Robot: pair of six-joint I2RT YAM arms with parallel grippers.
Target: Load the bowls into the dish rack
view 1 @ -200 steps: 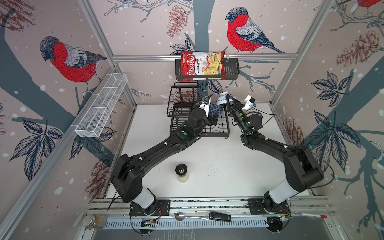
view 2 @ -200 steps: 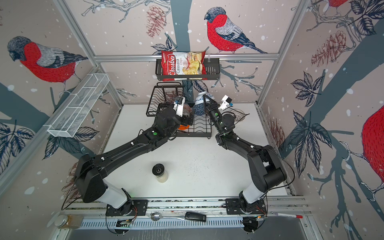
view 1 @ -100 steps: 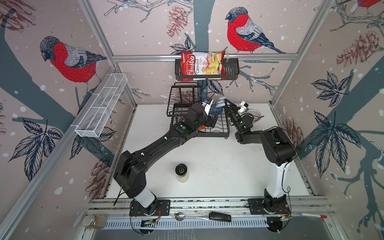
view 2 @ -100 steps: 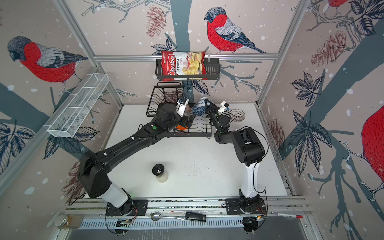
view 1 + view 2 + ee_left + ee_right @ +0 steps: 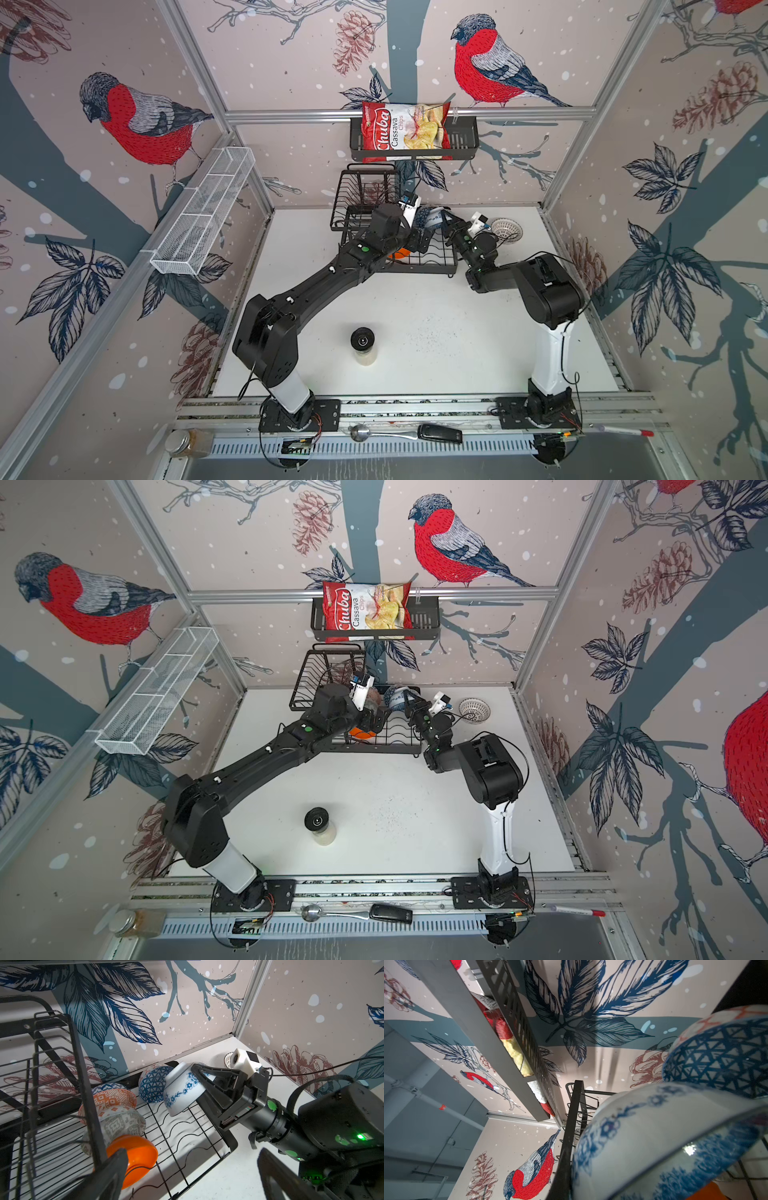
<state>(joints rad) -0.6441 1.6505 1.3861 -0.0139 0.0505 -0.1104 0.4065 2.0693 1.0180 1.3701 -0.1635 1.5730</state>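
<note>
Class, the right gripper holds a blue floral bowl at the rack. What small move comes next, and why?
Probably ease the floral bowl down onto the dish rack wires beside the triangle-patterned bowl: the right gripper grips its rim, and it sits tilted, not clearly seated.

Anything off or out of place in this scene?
One white lattice bowl sits on the table beside the dish rack, not loaded. Dark specks are scattered on the table near the jar.

Laboratory robot cell dressed as a kitchen: aluminium frame [image 5: 291,116], bird-print wall panels [image 5: 486,66], robot arms [image 5: 316,286] bolted to a front rail [image 5: 415,405], dish rack [image 5: 365,189] on the white desk [image 5: 436,316].
</note>
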